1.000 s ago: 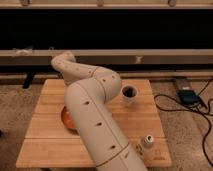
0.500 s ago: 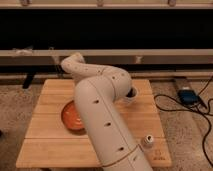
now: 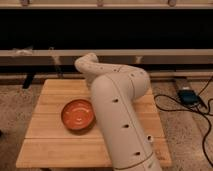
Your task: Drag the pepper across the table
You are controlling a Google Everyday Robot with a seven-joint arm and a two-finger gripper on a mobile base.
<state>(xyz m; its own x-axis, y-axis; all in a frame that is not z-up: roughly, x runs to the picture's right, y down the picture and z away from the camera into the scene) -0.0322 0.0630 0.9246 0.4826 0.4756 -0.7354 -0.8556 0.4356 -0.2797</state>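
Note:
The light wooden table (image 3: 50, 145) fills the lower middle of the camera view. My white arm (image 3: 120, 120) rises from the bottom edge, bends at an elbow (image 3: 134, 80) and reaches back left to a joint (image 3: 87, 62) over the table's far edge. My gripper is hidden behind the arm's own links. The pepper does not show anywhere; the arm covers the right half of the table. A round orange-red bowl (image 3: 78, 115) sits uncovered on the table's left middle, just left of the arm.
A dark box (image 3: 187, 95) with black cables (image 3: 207, 132) lies on the speckled floor to the right. A low rail and a dark wall run behind the table. A small white item (image 3: 150, 136) peeks out at the arm's right edge.
The arm has swung right, uncovering the whole bowl. It now hides the dark object that showed at the table's right side.

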